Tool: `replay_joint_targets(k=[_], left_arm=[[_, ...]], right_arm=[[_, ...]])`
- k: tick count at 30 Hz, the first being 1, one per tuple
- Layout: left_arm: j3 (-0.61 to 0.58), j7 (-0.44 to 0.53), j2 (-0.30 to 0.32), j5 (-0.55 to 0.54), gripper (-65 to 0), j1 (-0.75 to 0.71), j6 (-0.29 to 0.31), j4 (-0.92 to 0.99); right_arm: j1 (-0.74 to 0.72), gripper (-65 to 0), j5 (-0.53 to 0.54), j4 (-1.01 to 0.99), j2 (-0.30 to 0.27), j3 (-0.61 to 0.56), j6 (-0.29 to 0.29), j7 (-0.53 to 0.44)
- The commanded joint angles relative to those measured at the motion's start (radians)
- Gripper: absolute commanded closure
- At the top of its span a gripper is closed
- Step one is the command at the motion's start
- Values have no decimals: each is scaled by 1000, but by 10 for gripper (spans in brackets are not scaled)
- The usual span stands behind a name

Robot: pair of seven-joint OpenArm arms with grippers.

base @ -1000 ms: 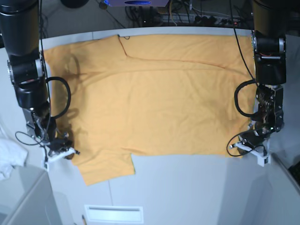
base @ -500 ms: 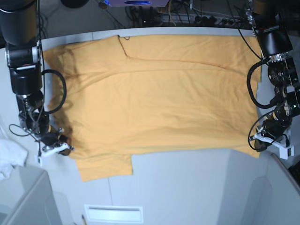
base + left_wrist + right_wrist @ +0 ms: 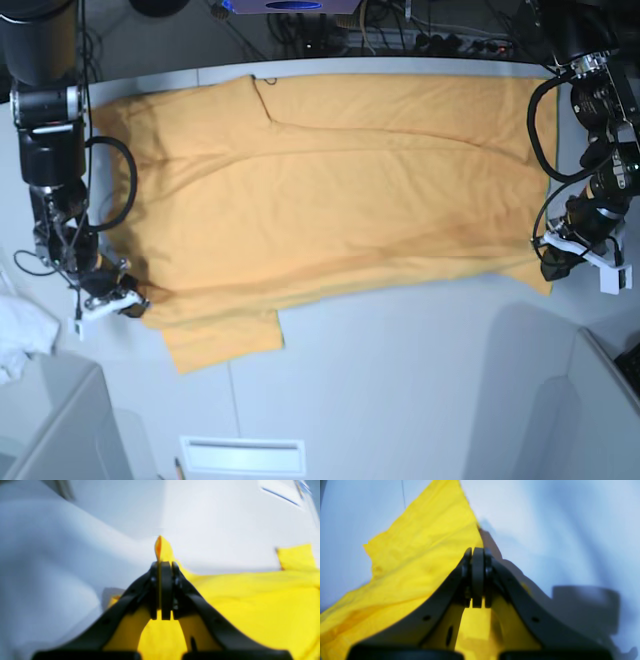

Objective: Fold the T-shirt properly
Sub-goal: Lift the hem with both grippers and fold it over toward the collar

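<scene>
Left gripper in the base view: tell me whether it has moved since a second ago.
Yes. The left gripper, shut on the T-shirt, has moved toward the table's far edge, pulling the near hem with it.

Both wrist views are blurred, so we can't read fabric detail on the T-shirt (image 3: 250, 605) past either tool. We see the pinched cloth btwn the shut tips of the left gripper (image 3: 162, 566) and right gripper (image 3: 478, 552). Base view cuts both arms off up top.
</scene>
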State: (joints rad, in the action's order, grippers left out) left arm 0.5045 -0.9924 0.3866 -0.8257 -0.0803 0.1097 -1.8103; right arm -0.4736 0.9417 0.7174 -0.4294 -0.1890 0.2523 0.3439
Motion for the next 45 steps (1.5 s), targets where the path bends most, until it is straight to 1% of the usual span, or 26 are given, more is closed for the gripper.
replay_joint_targets(k=[1, 3, 6, 9, 10, 14, 17, 21, 26, 29, 31, 34, 38, 43, 45], left_arm=[[33, 23, 19, -37, 0, 3, 6, -21], [53, 23, 18, -79, 0, -11, 6, -19], [61, 23, 18, -80, 0, -31, 6, -21], [61, 22, 19, -82, 0, -34, 6, -21], [61, 22, 19, -82, 0, -43, 6, -21], [61, 25, 25, -88, 0, -68, 6, -27], [62, 25, 25, -83, 0, -68, 6, -36], [62, 25, 27, -83, 0, -68, 6, -36], [62, 25, 27, -83, 0, -98, 6, -50], [64, 27, 28, -83, 0, -112, 6, -64], [81, 23, 28, -85, 0, -117, 6, -72], [115, 23, 21, -85, 0, -138, 6, -98], [173, 22, 21, -90, 0, -161, 6, -133], [190, 25, 21, -91, 0, -217, 6, -139], [191, 27, 21, -91, 0, -237, 6, -141]], right_arm=[[-14, 0, 12, 41, -18, 7, 9, -19], [11, 0, 13, 101, -19, 7, 9, -19], [46, 0, 15, 170, -32, 7, 8, -18], [79, 0, 15, 242, -36, 9, -40, 4], [97, 0, 15, 272, -38, 19, -48, 8], [171, 0, 13, 402, -32, 168, -55, 77], [177, 0, 9, 417, -32, 214, -55, 117], [192, 0, 9, 423, -39, 216, -55, 126], [224, 0, 13, 425, -50, 230, -55, 165], [269, 0, 13, 479, -46, 316, -54, 186], [290, 0, 13, 539, -38, 363, -52, 229], [309, 0, 13, 600, -10, 417, -52, 300], [324, 0, 13, 631, 14, 492, -51, 353], [373, 0, 13, 721, 19, 583, -51, 435], [396, 0, 13, 761, 43, 622, -51, 462]])
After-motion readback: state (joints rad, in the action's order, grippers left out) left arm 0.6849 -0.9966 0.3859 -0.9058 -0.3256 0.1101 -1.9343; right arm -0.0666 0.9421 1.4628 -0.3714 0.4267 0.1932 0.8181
